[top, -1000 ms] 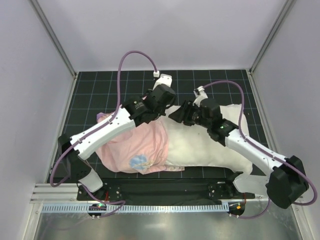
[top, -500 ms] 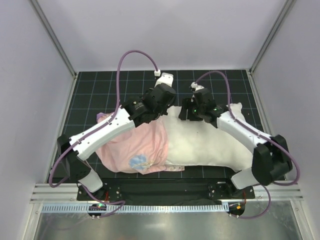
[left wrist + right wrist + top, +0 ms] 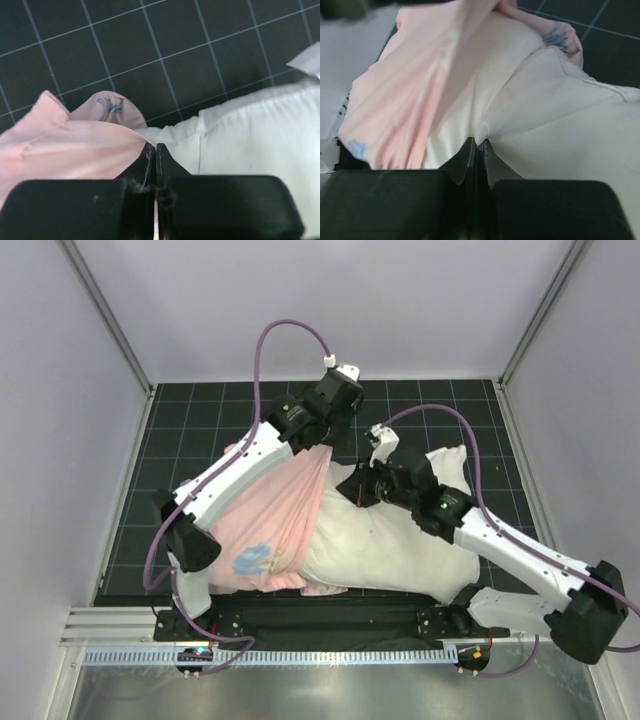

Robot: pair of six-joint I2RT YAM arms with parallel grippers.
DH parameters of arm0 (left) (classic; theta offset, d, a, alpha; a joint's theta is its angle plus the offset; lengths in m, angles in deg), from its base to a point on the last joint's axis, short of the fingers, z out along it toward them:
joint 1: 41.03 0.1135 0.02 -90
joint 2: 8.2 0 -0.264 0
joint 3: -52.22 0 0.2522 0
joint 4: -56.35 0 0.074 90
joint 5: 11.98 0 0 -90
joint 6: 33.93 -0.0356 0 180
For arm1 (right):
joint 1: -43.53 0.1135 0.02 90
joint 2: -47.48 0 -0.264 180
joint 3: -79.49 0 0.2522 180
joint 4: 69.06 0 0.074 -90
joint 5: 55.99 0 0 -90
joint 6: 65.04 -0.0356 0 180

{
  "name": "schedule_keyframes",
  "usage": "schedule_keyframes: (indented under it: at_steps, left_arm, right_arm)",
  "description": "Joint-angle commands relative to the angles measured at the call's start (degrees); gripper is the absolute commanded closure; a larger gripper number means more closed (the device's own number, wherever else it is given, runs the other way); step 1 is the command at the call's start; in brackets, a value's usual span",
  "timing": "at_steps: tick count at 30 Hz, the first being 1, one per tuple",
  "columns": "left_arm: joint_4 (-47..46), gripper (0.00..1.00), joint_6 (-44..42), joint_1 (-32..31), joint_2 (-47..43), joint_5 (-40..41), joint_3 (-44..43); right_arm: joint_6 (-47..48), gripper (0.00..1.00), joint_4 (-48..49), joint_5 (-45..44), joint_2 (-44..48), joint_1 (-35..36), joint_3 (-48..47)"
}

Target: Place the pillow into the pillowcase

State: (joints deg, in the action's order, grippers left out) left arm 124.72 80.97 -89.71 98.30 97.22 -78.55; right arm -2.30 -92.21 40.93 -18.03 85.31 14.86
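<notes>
The white pillow [image 3: 400,540] lies across the black mat, its left part inside the pale pink pillowcase [image 3: 275,525]. My left gripper [image 3: 322,435] is shut on the pillowcase's upper edge and holds it lifted toward the back. In the left wrist view that gripper [image 3: 154,147] pinches the pink hem [image 3: 75,150], with the pillow [image 3: 260,135] to its right. My right gripper [image 3: 358,490] is shut on a pinch of the pillow's top fabric next to the case opening. In the right wrist view it [image 3: 479,142] bites a fold of the pillow [image 3: 560,115]; the pillowcase [image 3: 405,100] drapes on the left.
The black gridded mat [image 3: 200,410] is bounded by white walls at the back and sides. A metal rail [image 3: 320,655] runs along the near edge by the arm bases. Purple cables [image 3: 290,335] loop above both arms.
My right gripper closed on the pillow's fabric near the case opening. My left arm lifted the pillowcase edge up and toward the back, stretching the case, and the pillow shifted.
</notes>
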Motion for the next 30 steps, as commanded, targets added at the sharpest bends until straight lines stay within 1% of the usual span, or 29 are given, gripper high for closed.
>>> schedule_keyframes:
  at_steps: [1, 2, 3, 5, 7, 8, 11, 13, 14, 15, 16, 17, 18, 19, 20, 21, 22, 23, 25, 26, 27, 29, 30]
  left_arm:
    - [-0.1, 1.00, -1.3, -0.3, 2.7, -6.1, -10.9]
    - [0.3, 1.00, -1.6, -0.3, 3.5, -7.1, -12.3]
    - [1.8, 1.00, -2.0, -0.4, 5.3, -7.0, -15.5]
    - [2.5, 1.00, -3.4, -0.2, 6.9, -7.2, -18.1]
    - [3.0, 1.00, -3.6, -0.1, 8.5, -8.6, -20.1]
    - [3.0, 1.00, -3.7, -0.1, 8.7, -10.0, -20.2]
    - [2.8, 1.00, -5.4, 0.0, 8.8, -13.0, -17.1]
    - [3.2, 1.00, -6.4, -0.1, 7.7, -11.9, -12.3]
    - [3.4, 0.98, -6.7, 0.0, 6.8, -10.8, -9.9]
    - [3.2, 0.98, -6.5, -0.1, 5.7, -7.4, -7.6]
    - [3.2, 0.97, -6.4, -0.1, 3.1, -5.9, -2.2]
    - [2.4, 0.95, -5.7, -0.1, 1.6, -4.1, 0.4]
    - [1.8, 0.92, -5.4, -0.2, 0.1, -1.3, 2.9]
    - [1.1, 0.90, -5.2, -0.1, -1.6, 0.2, 5.6]
    - [0.3, 0.84, -4.6, -0.4, -4.6, 1.7, 9.4]
    - [0.1, 0.80, -4.5, -0.4, -6.2, 4.5, 11.0]
    - [0.1, 0.76, -4.5, -0.5, -7.5, 5.3, 12.1]
    - [0.1, 0.67, -4.5, -0.7, -9.5, 6.1, 13.7]
    - [0.5, 0.56, -4.6, -1.6, -11.1, 8.8, 14.7]
    - [0.9, 0.47, -4.6, -2.0, -11.7, 9.9, 15.0]
    - [2.0, 0.44, -4.6, -2.5, -12.4, 10.9, 15.1]
    - [3.6, 0.39, -4.1, -4.0, -13.2, 14.3, 15.1]
    - [5.1, 0.38, -3.6, -4.6, -14.0, 15.2, 15.4]
  right_arm:
    - [-6.6, 0.96, 7.8, -1.3, 6.0, 5.8, 2.6]
    - [-8.1, 0.96, 8.2, -2.3, 6.6, 6.6, 4.9]
    - [-9.7, 0.96, 8.9, -2.9, 7.2, 7.8, 6.0]
    - [-10.3, 0.96, 11.8, -3.5, 7.6, 8.5, 9.0]
    - [-9.7, 0.96, 9.2, -5.4, 6.9, 8.6, 8.8]
    - [-9.6, 0.96, 6.4, -9.4, 6.1, 8.6, 7.4]
    - [-8.3, 0.96, 1.1, -12.6, 4.7, 8.6, 4.3]
    - [-7.2, 0.96, -0.8, -13.2, 4.0, 8.6, 2.3]
    - [-7.0, 0.93, -2.3, -15.5, 3.6, 8.5, 1.3]
    - [-6.8, 0.87, -4.0, -17.1, 3.5, 8.5, 0.3]
    - [-6.0, 0.77, -6.8, -18.1, 3.6, 8.4, -1.1]
    - [-5.9, 0.57, -8.2, -19.2, 3.8, 8.4, -1.7]
    - [-5.7, 0.42, -10.6, -21.4, 4.8, 8.3, -2.1]
    - [-5.5, 0.32, -11.6, -22.3, 5.4, 8.3, -2.6]
    - [-5.6, 0.18, -12.7, -23.4, 6.3, 7.8, -2.7]
    - [-5.9, 0.15, -15.5, -25.3, 7.9, 7.4, -2.7]
    - [-6.1, 0.14, -17.0, -26.1, 8.9, 6.8, -2.6]
    - [-6.7, 0.10, -18.3, -26.3, 9.9, 5.3, -2.3]
    - [-7.2, 0.09, -21.5, -26.4, 13.0, 3.1, -1.7]
    - [-7.5, 0.07, -22.6, -26.5, 14.1, 2.0, -0.7]
    - [-8.2, 0.04, -24.9, -26.5, 15.4, -1.1, -0.3]
    - [-8.2, 0.03, -26.7, -25.0, 18.7, -4.8, 1.4]
    - [-8.0, 0.03, -28.2, -24.2, 19.7, -8.0, 1.8]
